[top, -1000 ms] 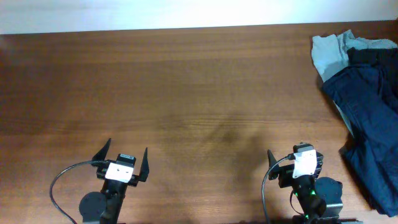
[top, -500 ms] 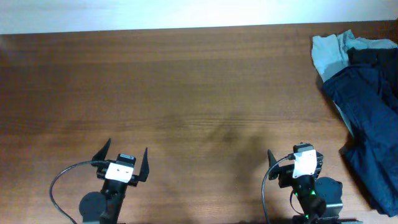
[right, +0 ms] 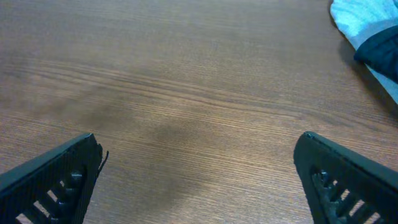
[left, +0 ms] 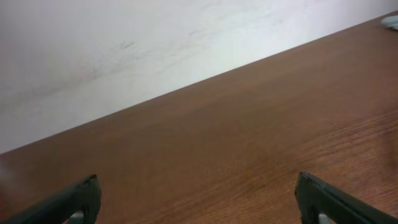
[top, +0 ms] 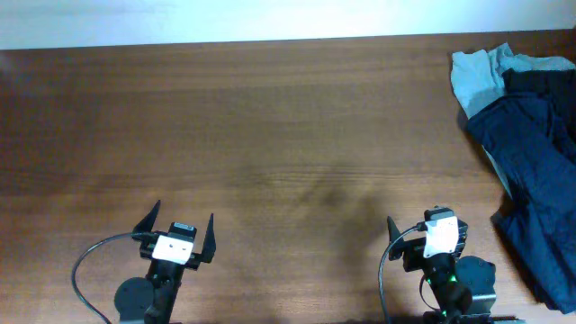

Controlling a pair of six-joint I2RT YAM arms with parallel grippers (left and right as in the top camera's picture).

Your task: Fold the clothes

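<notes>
The clothes lie in a heap at the table's far right. A dark navy garment (top: 535, 180) with visible seams is on top, running down the right edge. A pale grey-blue garment (top: 477, 76) sticks out at the heap's upper left, and a black one (top: 544, 81) lies beside it. The right wrist view shows a corner of the pale garment (right: 364, 18) and the navy one (right: 380, 51). My left gripper (top: 178, 223) is open and empty at the front left. My right gripper (top: 425, 223) is open and empty at the front right, left of the navy garment.
The brown wooden table (top: 270, 135) spans the view, with a white wall (left: 124, 43) behind its far edge. Black cables loop beside both arm bases at the front edge.
</notes>
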